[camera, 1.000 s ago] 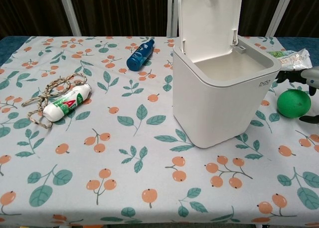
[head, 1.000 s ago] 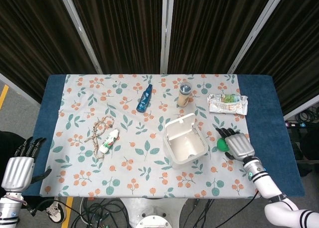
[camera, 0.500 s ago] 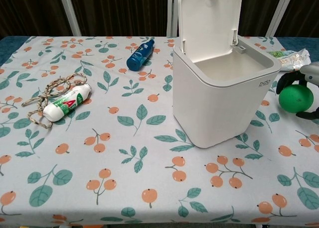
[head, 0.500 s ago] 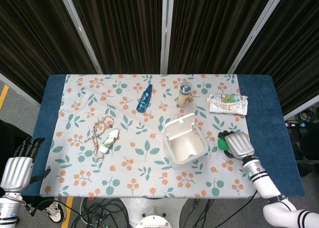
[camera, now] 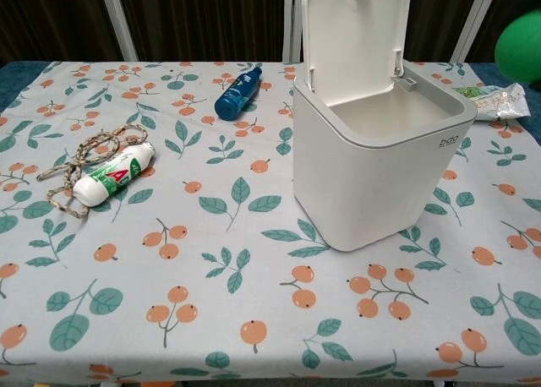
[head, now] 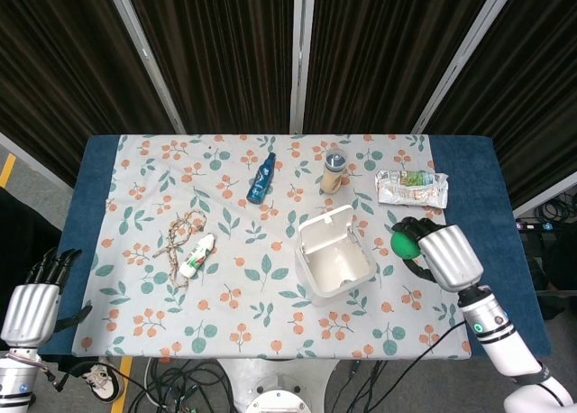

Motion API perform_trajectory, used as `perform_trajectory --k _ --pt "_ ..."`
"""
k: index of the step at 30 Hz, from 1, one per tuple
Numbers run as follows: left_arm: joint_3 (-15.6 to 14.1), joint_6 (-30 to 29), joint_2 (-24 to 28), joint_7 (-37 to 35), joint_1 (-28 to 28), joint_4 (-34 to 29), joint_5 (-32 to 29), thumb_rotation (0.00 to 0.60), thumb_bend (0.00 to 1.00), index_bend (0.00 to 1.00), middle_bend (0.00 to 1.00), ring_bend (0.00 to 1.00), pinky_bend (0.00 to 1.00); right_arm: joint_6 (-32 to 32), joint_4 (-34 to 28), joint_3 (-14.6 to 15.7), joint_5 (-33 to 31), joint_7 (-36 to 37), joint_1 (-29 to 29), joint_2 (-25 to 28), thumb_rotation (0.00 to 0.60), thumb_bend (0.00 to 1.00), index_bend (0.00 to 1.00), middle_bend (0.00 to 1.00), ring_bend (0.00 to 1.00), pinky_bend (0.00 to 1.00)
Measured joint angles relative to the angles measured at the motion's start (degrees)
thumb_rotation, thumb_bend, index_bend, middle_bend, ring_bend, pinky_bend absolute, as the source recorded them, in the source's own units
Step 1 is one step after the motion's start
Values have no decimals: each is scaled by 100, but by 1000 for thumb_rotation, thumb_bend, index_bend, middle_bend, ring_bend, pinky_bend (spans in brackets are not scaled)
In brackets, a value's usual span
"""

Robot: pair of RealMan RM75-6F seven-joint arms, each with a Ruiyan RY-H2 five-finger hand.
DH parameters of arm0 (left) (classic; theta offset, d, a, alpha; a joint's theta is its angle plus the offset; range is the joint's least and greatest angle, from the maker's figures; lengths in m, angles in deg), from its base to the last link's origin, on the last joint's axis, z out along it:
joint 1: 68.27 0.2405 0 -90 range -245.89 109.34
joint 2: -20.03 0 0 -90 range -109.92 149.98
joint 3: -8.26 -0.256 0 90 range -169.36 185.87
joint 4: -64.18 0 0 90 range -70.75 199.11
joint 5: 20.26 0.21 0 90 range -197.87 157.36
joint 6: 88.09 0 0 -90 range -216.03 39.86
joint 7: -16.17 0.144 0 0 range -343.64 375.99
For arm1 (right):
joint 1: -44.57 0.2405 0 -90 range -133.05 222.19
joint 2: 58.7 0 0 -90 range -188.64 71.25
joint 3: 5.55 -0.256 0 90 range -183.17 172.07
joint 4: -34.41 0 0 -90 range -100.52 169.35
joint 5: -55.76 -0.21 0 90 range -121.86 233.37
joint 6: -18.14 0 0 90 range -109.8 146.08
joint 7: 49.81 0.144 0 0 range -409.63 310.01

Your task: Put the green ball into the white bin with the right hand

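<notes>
My right hand [head: 444, 255] holds the green ball [head: 403, 243] in the air, just right of the white bin [head: 336, 255]. In the chest view the green ball [camera: 520, 35] shows at the upper right edge, higher than the white bin's rim [camera: 385, 133], and the hand itself is out of that frame. The bin stands mid-table with its lid flipped up and its inside bare. My left hand [head: 29, 307] hangs off the table's left front corner, fingers apart, holding nothing.
A blue bottle [head: 261, 178], a small jar [head: 334, 169] and a crinkled snack packet [head: 411, 188] lie behind the bin. A white tube [head: 196, 255] and a coil of rope [head: 178, 235] lie at the left.
My right hand closed around the green ball on the cloth and lifted it well above the table, now level with the bin's lid. The left hand stayed put.
</notes>
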Motion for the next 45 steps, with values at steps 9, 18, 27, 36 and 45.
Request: perform_trajectory --k 9,18,27,36,45 --pt "45 25 23 26 -9 -11 -84 600 131 105 123 33 209 4 -420 -64 622 -269 258 -147 600 281 610 558 595 760" --pt "49 -43 22 7 7 34 -42 600 131 109 123 24 209 -508 -417 -109 514 -694 567 -559 600 135 350 390 430 585" --pt "32 -72 6 -105 24 114 -8 600 131 111 123 24 210 -659 -435 -79 458 -407 722 -532 600 0 112 225 240 414" --pt "29 -78 4 -78 23 98 12 600 131 112 123 24 210 90 -407 14 708 -160 391 -244 600 10 102 226 234 406" --pt "38 -90 30 4 19 14 20 600 131 112 123 24 210 1379 355 239 352 326 -739 166 600 72 90 182 116 275"
